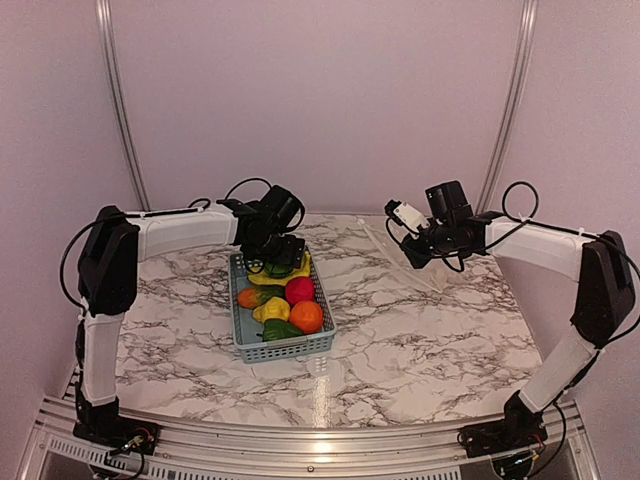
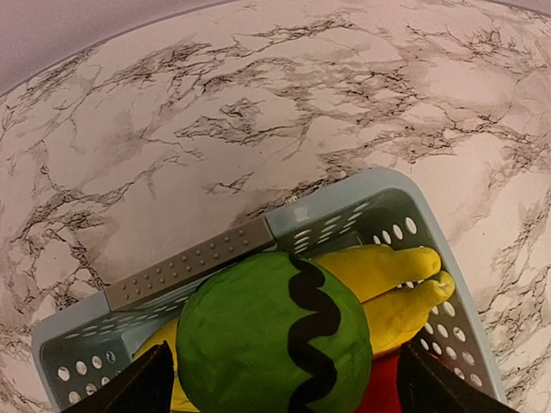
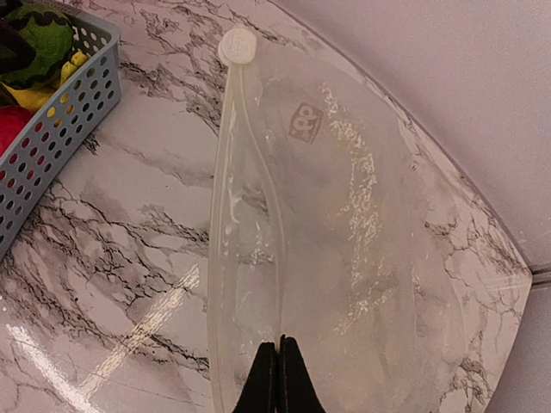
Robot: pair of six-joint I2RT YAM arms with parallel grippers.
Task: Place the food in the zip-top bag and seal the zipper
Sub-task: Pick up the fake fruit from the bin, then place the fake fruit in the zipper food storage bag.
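The food lies in a blue-grey mesh basket [image 1: 285,350]: yellow bananas [image 2: 387,284], a red piece [image 1: 299,290], an orange [image 1: 306,316], and a round green piece with a black zigzag [image 2: 267,344]. My left gripper [image 1: 280,258] is open at the basket's far end, its fingers [image 2: 142,391] on either side of the green piece. A small gap shows on the right. The clear zip-top bag [image 3: 362,224] is at the back right, its upper lip held up off the table and its mouth slightly parted. The zipper [image 3: 225,155] ends in a round slider [image 3: 237,45]. My right gripper [image 3: 280,342] is shut on the bag's upper mouth lip.
The basket [image 3: 60,112] stands left of the bag with a strip of bare marble between them. The table's straight back edge and the wall run just behind the bag and the basket. The right arm [image 1: 540,245] reaches in from the right.
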